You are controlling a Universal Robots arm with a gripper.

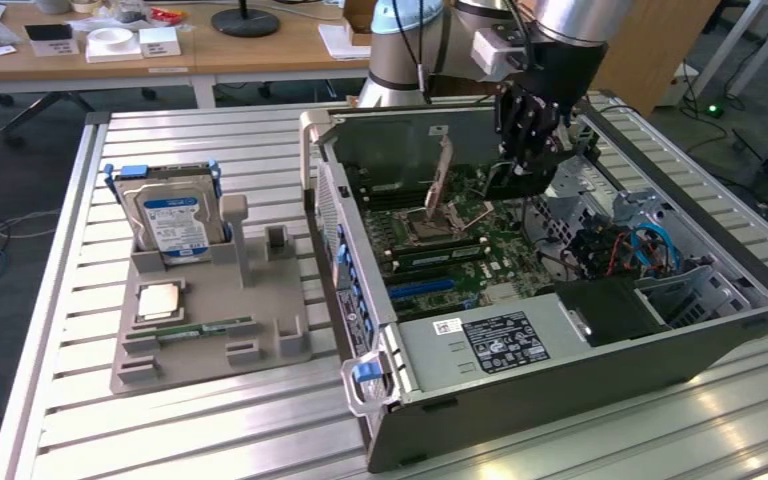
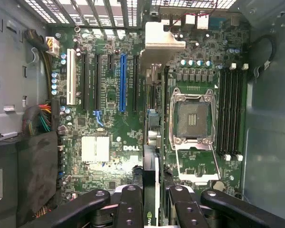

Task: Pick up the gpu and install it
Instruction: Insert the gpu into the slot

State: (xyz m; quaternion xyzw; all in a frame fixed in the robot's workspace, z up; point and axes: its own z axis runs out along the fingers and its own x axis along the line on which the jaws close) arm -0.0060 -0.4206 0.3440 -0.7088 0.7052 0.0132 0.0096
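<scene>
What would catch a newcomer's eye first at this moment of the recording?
The open computer case on the slatted metal table stands out first, with the arm's end effector over the green motherboard inside. In the wrist view the end effector grips the gpu, a thin dark card seen edge-on, beside the open processor socket. On the exterior view's left, a grey holder carries a blue-labelled hard drive.

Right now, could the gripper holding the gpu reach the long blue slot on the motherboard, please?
Probably yes. The gripper holds the gpu over the open case, and the blue slot lies bare, with no cable or card over it.
</scene>
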